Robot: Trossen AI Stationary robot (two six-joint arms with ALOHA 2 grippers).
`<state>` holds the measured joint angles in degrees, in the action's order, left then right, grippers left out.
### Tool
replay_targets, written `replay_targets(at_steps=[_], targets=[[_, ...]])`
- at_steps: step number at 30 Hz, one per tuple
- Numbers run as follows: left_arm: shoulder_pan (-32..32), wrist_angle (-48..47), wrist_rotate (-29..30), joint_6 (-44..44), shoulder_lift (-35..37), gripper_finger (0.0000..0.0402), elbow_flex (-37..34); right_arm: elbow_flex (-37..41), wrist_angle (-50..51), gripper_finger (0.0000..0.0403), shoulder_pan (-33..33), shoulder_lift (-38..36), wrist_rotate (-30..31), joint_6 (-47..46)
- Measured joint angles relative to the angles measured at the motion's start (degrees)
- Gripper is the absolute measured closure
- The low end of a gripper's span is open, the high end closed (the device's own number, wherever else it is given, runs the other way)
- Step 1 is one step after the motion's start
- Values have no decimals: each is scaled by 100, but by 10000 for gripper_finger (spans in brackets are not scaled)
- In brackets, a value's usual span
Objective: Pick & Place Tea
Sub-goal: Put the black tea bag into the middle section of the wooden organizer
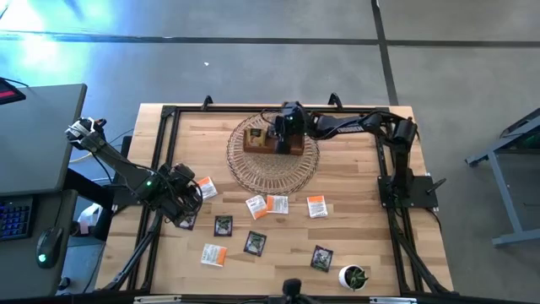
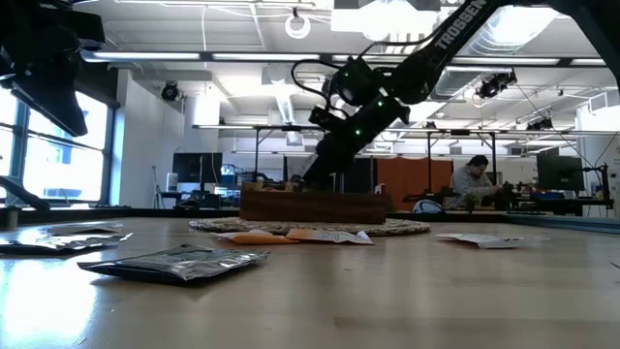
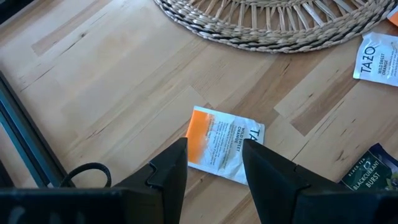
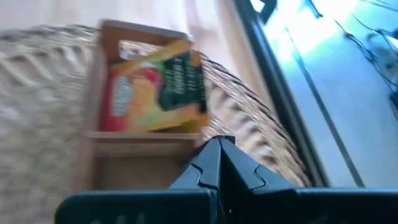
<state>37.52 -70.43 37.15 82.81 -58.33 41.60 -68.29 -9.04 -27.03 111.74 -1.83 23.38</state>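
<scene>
Several tea sachets lie flat on the wooden table [image 1: 354, 181]: white-and-orange ones [image 1: 256, 205] and black ones [image 1: 255, 243]. My left gripper [image 3: 214, 165] is open and hovers over a white-and-orange sachet [image 3: 221, 143], one finger on each side of it, without touching. That sachet [image 1: 205, 187] lies near the table's left edge. My right gripper [image 4: 219, 158] is shut and hangs just above the brown wooden tray [image 1: 274, 137] on the woven mat [image 1: 272, 165]. A yellow-red sachet [image 4: 152, 87] lies in one tray compartment.
A black sachet [image 3: 367, 177] and another white one [image 3: 379, 56] lie close to the left gripper. A small green plant in a white pot [image 1: 354, 276] stands near the table's near edge. A black frame [image 1: 160, 169] rims the table. A person [image 2: 475, 179] sits far behind.
</scene>
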Motion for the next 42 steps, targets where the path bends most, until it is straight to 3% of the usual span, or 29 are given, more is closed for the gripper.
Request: replay_targets(at_steps=[4, 9, 15, 25, 29, 37, 42], targets=[[0, 2, 0, -1, 0, 250, 0, 4, -88, 403, -255, 0, -60, -4], [0, 2, -2, 0, 0, 250, 0, 4, -558, 403, -434, 0, -891, -373], [0, 4, 34, 0, 0, 250, 0, 4, -873, 403, -235, -131, -1428, -677], [-2, 20, 304, -9, 2, 250, 0, 0, 35, 399, 1888, -731, -1507, -799], [-2, 128, 304, -49, 2, 250, 0, 2, 162, 368, 2718, -689, -1508, -1095], [-2, 1015, 238, -641, 2, 250, 0, 32, 102, 257, 3828, -459, -327, -2658], [0, 2623, 197, -2097, -218, 250, 0, 70, 24, 216, 4277, 45, 477, -3887]])
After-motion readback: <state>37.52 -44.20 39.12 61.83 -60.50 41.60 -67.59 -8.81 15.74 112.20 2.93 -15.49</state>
